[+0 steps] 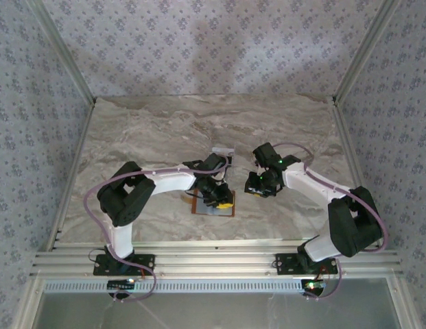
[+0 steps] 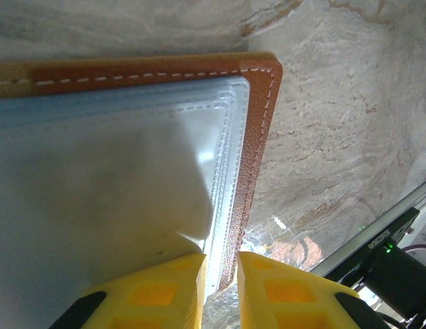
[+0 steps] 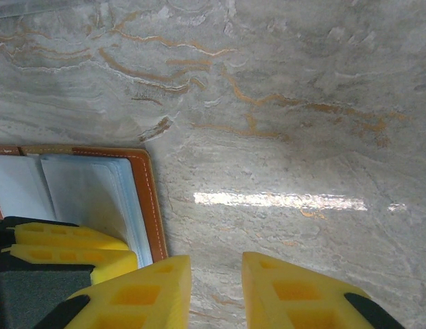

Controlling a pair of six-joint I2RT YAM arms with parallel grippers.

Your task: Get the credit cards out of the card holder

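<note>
At the stitched brown edge of the card holder point(image 2: 130, 171) with the left gripper point(image 2: 221, 264), jaws nearly closed.
Lying open, pale lining up, on the marble table point(image 1: 151, 130), centre of the top view and lower left of the right wrist view; just beside it, right gripper point(image 3: 216, 267) part-open over bare table, holding nothing.

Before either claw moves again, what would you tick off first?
1. Left claw pinching the card holder by its edge: not ok, jaws still apart.
2. Right claw empty, jaws apart: ok.
3. Right claw lined up over the card holder: not ok, it hangs over bare table beside it.
4. A card showing in the pockets, ready to pull: cannot tell.
</note>
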